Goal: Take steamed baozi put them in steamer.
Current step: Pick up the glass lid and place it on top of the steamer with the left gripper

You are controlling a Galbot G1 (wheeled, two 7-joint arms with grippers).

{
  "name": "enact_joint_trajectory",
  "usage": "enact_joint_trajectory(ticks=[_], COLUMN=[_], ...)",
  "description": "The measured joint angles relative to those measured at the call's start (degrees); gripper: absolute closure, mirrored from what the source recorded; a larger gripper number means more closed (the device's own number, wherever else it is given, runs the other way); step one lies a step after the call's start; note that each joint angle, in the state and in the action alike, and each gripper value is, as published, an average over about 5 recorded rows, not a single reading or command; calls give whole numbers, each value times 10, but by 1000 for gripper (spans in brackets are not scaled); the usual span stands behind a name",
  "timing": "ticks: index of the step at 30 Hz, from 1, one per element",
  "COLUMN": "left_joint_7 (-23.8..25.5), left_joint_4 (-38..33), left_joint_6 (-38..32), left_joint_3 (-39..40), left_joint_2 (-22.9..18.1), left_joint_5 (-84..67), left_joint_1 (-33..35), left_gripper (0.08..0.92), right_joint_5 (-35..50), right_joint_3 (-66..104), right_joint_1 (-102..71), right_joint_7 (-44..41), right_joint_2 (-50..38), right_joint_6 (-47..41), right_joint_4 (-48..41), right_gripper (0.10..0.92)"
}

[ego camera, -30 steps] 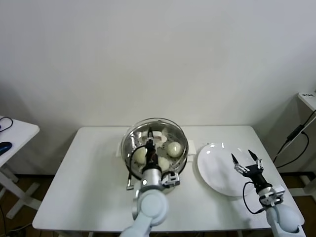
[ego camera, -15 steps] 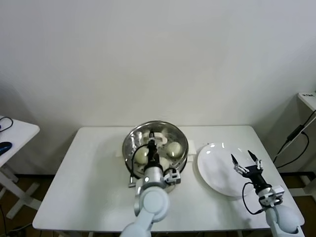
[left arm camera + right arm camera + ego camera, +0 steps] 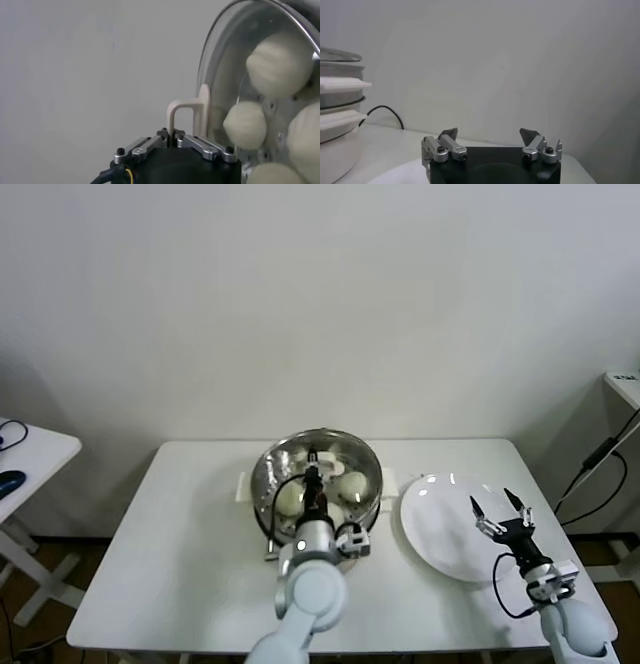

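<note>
The steamer (image 3: 266,474) stands at the middle of the table, and several cream-white baozi (image 3: 289,500) lie in it. My left gripper (image 3: 312,456) is shut on the white handle (image 3: 187,114) of the round glass lid (image 3: 215,47), which it holds over the steamer. Through the glass the left wrist view shows several baozi (image 3: 244,125) on the perforated tray. My right gripper (image 3: 499,506) is open and empty above the near right edge of the flat white plate (image 3: 440,529). In the right wrist view its jaws (image 3: 490,136) stand wide apart, with the steamer's side (image 3: 337,117) far off.
The white table (image 3: 190,524) has bare room left of the steamer. A small side table (image 3: 30,454) stands at the far left. A black cable (image 3: 590,474) hangs at the far right, beyond the table edge.
My left gripper has carried the glass lid slightly right and farther over the steamer. The right arm has not moved.
</note>
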Motion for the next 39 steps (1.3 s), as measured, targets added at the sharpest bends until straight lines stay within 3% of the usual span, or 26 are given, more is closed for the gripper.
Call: enact_joint_trajectory(ticks=[39], left_joint_7=[8], left_joint_4=[5], left_joint_6=[-24], left_joint_3=[-8], left_joint_2=[6], left_joint_5=[15], left_joint_1=[0], left_gripper=[853], right_joint_5=[-3], right_joint_3=[10], right_joint_1=[0], right_joint_7=[-12], right_joint_2=[9], right_joint_6=[4], right_joint_4=[-8], right_gripper=[203])
